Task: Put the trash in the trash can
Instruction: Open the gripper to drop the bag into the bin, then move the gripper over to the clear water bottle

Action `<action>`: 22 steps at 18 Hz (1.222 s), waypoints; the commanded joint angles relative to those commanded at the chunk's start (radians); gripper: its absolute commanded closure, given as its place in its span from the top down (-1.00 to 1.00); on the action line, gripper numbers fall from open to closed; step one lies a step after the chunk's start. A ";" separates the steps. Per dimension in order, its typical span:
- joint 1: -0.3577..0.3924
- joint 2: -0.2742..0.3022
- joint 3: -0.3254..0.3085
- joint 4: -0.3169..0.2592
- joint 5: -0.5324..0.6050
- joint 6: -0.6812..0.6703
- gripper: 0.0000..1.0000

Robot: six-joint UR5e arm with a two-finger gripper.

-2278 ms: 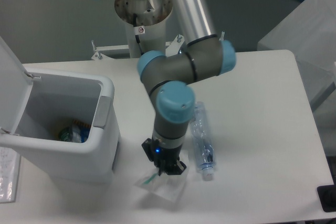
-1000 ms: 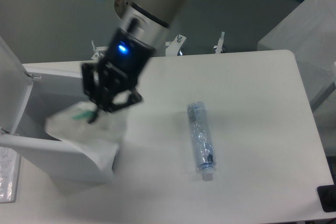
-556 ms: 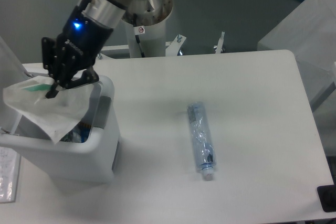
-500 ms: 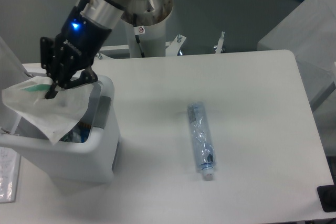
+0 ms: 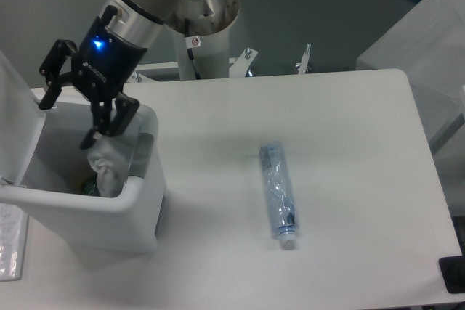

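My gripper (image 5: 69, 117) hangs over the open white trash can (image 5: 142, 201) at the left, with its jaws spread apart and nothing between them. The crumpled clear wrapper (image 5: 107, 167) lies inside the can against its right wall, below my fingers. The crushed clear bottle (image 5: 278, 194) with a white cap lies on the table to the right of the can, cap toward the front edge. The can's flip lid (image 5: 16, 99) stands open at the left.
Other rubbish with a green bit shows at the bottom of the can. The arm's base (image 5: 200, 16) stands behind the table's far edge. A grey surface (image 5: 429, 41) sits off the table at the right. A dark object (image 5: 452, 274) is at the front right corner.
My gripper carried the wrapper from the table front up over the can. In the last half second the jaws opened and the wrapper dropped into the can.
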 joint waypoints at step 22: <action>0.194 -0.551 0.389 -0.194 0.379 -0.201 1.00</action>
